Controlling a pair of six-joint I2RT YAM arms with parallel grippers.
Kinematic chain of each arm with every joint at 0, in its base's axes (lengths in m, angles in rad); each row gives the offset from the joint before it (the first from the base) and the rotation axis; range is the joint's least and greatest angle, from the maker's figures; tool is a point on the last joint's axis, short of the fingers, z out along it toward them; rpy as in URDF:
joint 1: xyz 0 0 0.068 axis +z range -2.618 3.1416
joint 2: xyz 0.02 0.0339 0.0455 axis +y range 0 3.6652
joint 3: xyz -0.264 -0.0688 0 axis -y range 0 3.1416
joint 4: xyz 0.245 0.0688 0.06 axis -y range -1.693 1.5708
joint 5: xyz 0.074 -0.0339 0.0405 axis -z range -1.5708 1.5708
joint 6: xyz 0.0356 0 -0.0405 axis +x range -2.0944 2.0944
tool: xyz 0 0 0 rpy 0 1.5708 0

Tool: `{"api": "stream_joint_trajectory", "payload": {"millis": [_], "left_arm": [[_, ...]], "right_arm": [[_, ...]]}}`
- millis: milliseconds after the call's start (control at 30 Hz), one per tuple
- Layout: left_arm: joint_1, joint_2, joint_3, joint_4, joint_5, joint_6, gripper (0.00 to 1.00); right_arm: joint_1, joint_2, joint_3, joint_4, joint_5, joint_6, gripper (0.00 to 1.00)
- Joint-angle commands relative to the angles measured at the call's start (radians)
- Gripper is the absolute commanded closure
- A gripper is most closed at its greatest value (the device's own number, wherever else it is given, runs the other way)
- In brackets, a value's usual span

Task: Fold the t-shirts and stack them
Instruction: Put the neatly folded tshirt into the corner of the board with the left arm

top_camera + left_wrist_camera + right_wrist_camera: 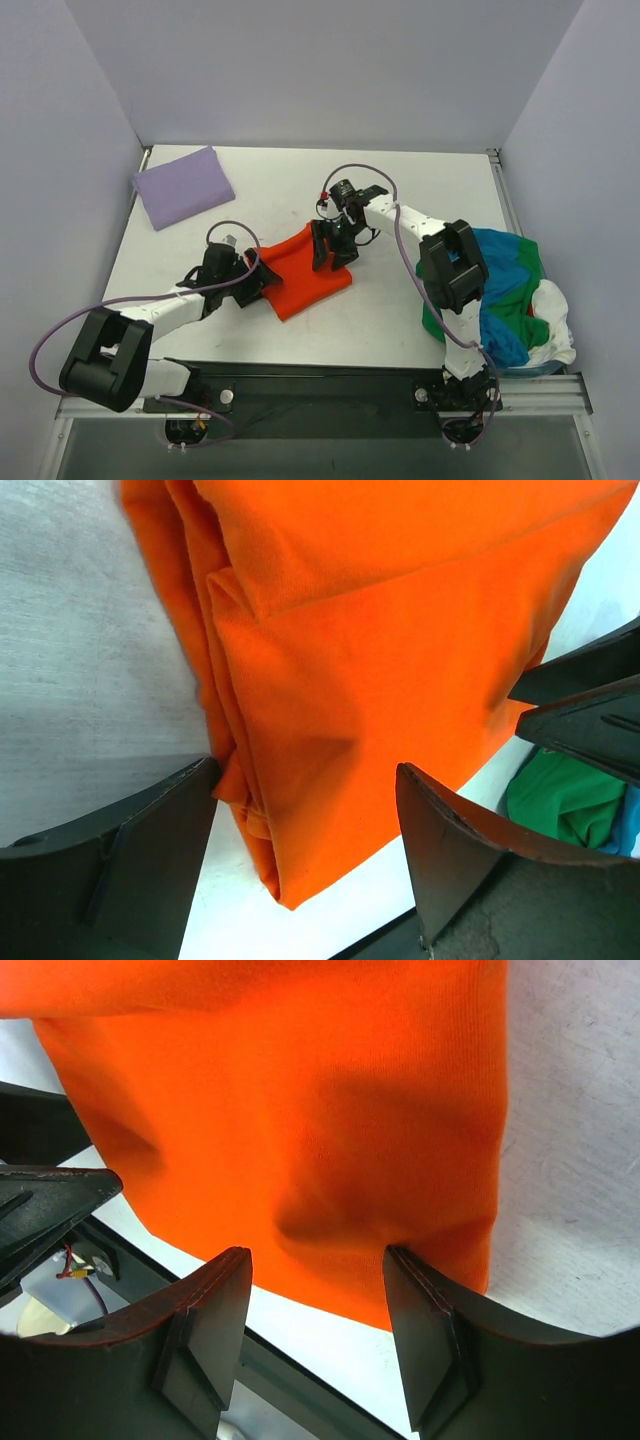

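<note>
Your left jaws stand wide open at the left edge of the orange-red t-shirt point(380, 660). The left wrist view shows its folded layers running between the fingers point(120, 860), with cloth touching one of them and nothing pinched. Your right jaws stand open with a narrower gap at the shirt's far right edge. The right wrist view shows the hem lying between those fingers point(440, 1340), with a dimple in the cloth just above.

The top view places that shirt point(305, 275) folded at mid-desk. It also shows a folded lavender t-shirt point(183, 186) lying flat well apart at the far left. Blue point(500, 250), green point(515, 290) and white point(555, 325) t-shirts are heaped at the right edge and spill past it. You cannot tell whether a bin holds them. Bare desk point(400, 180) lies on the far side, and more between the orange-red and lavender shirts.
</note>
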Motion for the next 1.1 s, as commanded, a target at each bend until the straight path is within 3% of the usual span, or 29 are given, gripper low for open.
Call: {"api": "stream_joint_trajectory", "payload": {"millis": [0,200,333,367,500,600,633,1067], "left_arm": [[-0.02,0.045,0.009,-0.055,-0.101,0.007,0.18],[-0.047,0.144,0.046,-0.067,-0.11,0.044,0.2],[-0.053,0.174,0.07,-0.118,-0.133,0.069,0.35],[-0.053,0.18,0.088,-0.132,-0.141,0.073,0.47],[-0.064,0.206,0.148,-0.24,-0.193,0.105,0.76],[-0.069,0.226,0.209,-0.302,-0.23,0.147,0.9],[-0.069,0.231,0.228,-0.319,-0.238,0.171,1.0],[-0.069,0.3,0.639,-0.679,-0.477,0.487,1.0]], "right_arm": [[-0.005,0.009,-0.012,-0.018,-0.009,0.0,0.45],[0.0,0.037,-0.024,-0.017,-0.006,0.004,0.45],[0.004,0.051,-0.026,-0.017,-0.009,0.004,0.45],[0.006,0.052,-0.026,-0.017,-0.009,0.004,0.45],[0.006,0.049,-0.026,-0.017,-0.01,0.007,0.45],[0.006,0.037,-0.032,-0.017,-0.013,0.009,0.45],[0.006,0.034,-0.033,-0.017,-0.012,0.007,0.45],[-0.029,-0.124,-0.136,-0.05,0.051,-0.02,0.43]]}}
